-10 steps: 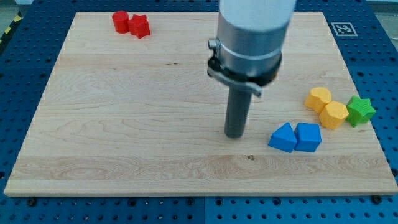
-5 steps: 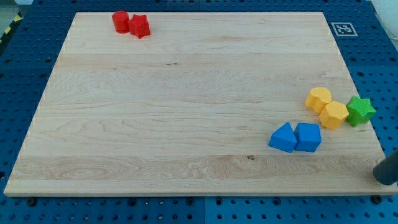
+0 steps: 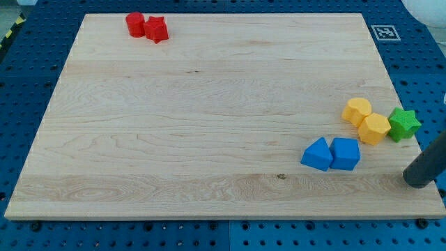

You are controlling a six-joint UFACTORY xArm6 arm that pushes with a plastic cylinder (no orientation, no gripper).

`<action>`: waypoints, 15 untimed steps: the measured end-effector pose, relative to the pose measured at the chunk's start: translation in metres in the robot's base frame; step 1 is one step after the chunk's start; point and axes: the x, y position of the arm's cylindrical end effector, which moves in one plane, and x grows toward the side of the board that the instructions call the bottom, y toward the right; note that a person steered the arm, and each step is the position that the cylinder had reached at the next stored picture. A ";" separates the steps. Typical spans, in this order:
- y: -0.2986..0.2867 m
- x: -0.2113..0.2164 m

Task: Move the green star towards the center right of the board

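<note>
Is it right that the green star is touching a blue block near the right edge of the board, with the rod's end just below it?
Not quite. In the camera view the green star touches a yellow block, not a blue one; the two blue blocks sit apart, lower and to the view's left. The rest holds: the star is by the board's right edge, and my tip is just below it.

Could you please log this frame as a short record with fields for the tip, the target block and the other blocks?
tip: my tip on the board, near its right edge
target: green star, above the tip, untouched
beside target: two yellow blocks, one touching the star
blue pair, left of the tip
red pair, top left
</note>
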 end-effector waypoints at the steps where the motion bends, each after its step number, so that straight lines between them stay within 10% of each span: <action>1: 0.000 -0.001; 15: 0.000 -0.054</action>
